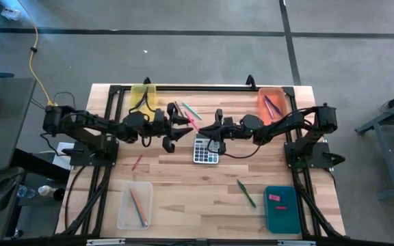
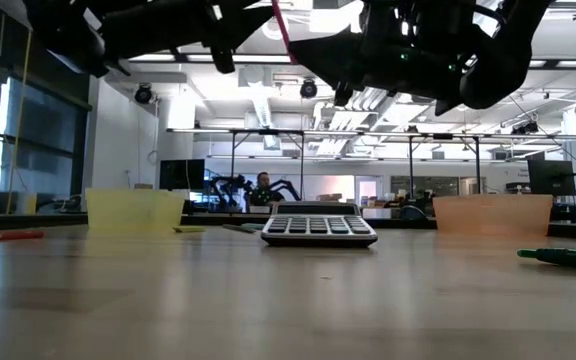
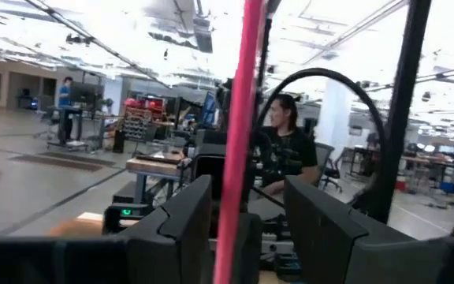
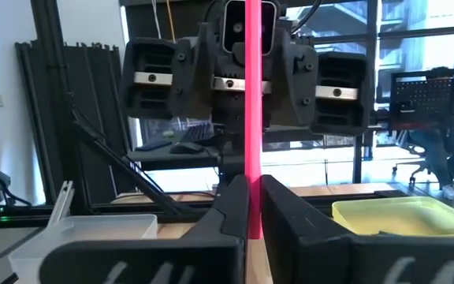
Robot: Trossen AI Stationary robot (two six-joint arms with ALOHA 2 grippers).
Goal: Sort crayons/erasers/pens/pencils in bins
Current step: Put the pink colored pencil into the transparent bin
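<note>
A pink pencil is up in the air between my two grippers, over the table's far middle; the low view shows it high above the grey calculator. My right gripper is shut on it. My left gripper faces the right one and is open, with one finger on each side of the pencil. I cannot tell whether either finger touches it. The four bins are a yellow one, an orange one with pens, a clear one with pencils, and a teal one. My right gripper pinches the pink pencil near one end between its two fingers. The fingers come level from the table's right side and lie across the pencil. The rest of the pencil sticks out past the fingers toward the left gripper, lifted clear of the table.
The calculator lies just below the grippers. A green pencil lies at the far middle of the table. A red crayon lies at left and a green stick at near right. A pink eraser sits in the teal bin.
</note>
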